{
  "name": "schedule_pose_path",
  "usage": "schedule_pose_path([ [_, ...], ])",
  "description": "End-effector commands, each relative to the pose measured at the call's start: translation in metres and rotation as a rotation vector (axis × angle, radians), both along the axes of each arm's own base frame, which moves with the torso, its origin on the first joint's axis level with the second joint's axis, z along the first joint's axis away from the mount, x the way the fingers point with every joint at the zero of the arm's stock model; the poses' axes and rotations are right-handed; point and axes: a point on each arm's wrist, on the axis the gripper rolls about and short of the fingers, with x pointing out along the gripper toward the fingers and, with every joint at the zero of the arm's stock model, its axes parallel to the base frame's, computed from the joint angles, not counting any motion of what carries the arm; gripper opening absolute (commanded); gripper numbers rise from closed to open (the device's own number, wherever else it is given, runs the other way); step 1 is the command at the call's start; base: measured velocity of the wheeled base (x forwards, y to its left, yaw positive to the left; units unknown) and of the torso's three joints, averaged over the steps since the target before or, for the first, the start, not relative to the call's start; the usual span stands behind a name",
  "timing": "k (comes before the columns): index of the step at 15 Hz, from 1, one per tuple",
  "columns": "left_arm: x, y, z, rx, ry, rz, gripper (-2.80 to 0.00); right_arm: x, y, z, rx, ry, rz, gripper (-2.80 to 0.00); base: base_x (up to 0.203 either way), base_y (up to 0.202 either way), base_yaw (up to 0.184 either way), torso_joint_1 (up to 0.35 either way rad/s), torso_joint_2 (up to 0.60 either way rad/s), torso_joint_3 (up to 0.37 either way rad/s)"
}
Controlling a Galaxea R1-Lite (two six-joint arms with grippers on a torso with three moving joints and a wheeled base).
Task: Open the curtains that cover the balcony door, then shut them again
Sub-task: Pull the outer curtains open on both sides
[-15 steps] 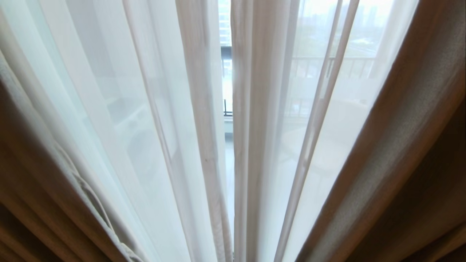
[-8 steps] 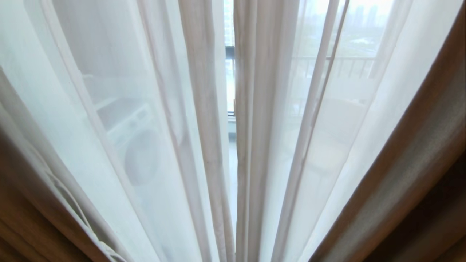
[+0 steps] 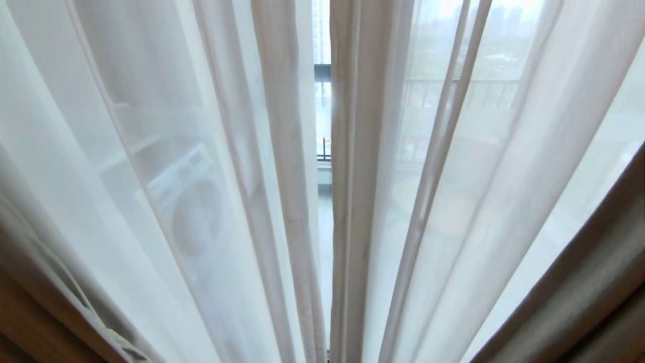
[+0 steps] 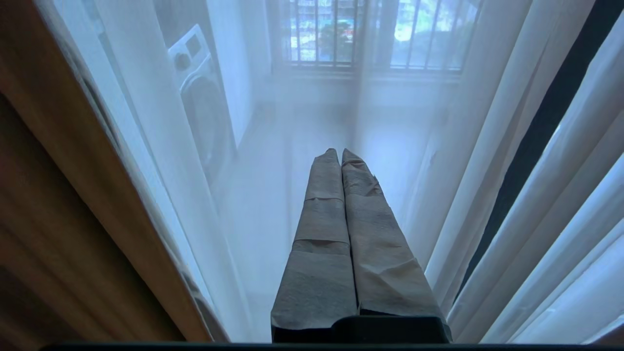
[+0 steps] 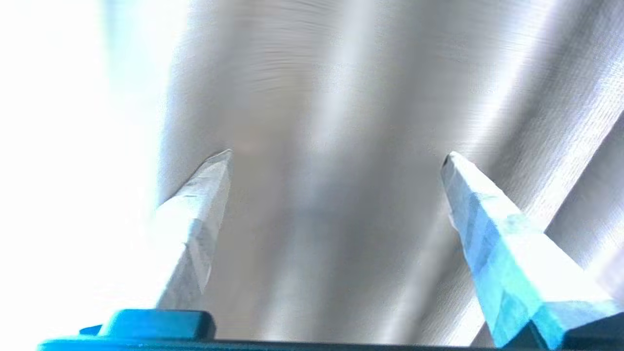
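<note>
Sheer white curtains (image 3: pixel 211 151) fill the head view, parted by a narrow gap (image 3: pixel 323 201) in the middle. The thick beige curtains show only at the lower right (image 3: pixel 579 297) and lower left (image 3: pixel 30 322) corners. The balcony door is hidden behind the fabric. Neither gripper is in the head view. My left gripper (image 4: pixel 340 152) is shut and empty, its taped fingers pointing at the sheer curtain (image 4: pixel 273 195), with the beige drape (image 4: pixel 58 195) beside it. My right gripper (image 5: pixel 337 155) stands wide open close to pale woven curtain fabric (image 5: pixel 331 97), nothing between its fingers.
A white washing machine (image 3: pixel 194 201) stands behind the left sheer, also in the left wrist view (image 4: pixel 204 97). A railing (image 3: pixel 453 96) and a barred outer window (image 4: pixel 341 34) lie beyond. A dark strip (image 4: pixel 536 146) shows between sheer folds.
The beige drapes have drawn outward toward both lower corners, most on the right, baring more sheer fabric. The washing machine shows through more clearly. The middle gap has shifted slightly right.
</note>
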Motion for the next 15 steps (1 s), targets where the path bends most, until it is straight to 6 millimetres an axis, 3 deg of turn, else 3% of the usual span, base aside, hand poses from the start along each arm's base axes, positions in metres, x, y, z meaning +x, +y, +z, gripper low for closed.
schedule_pose_path([
  [1, 0.000, 0.000, 0.000, -0.001, 0.000, -0.001, -2.80, -0.018, 0.024, 0.003, -0.052, -0.032, -0.012, 0.00, 0.000, 0.000, 0.000, 0.000, 0.00, 0.000],
  [7, 0.000, 0.000, 0.000, -0.001, 0.000, 0.001, -2.80, -0.045, 0.069, -0.015, -0.066, -0.038, 0.000, 0.00, 0.000, 0.000, 0.000, 0.000, 0.00, 0.000],
  [14, 0.000, 0.000, 0.000, 0.000, 0.000, -0.001, -2.80, -0.026, 0.085, -0.021, -0.084, -0.036, 0.175, 0.00, 0.000, 0.000, 0.000, 0.000, 0.00, 0.000],
  [15, 0.000, 0.000, 0.000, -0.001, 0.000, 0.000, -2.80, -0.021, 0.087, -0.024, -0.077, -0.030, 0.197, -2.80, 0.000, 0.000, 0.000, 0.000, 0.00, 0.000],
])
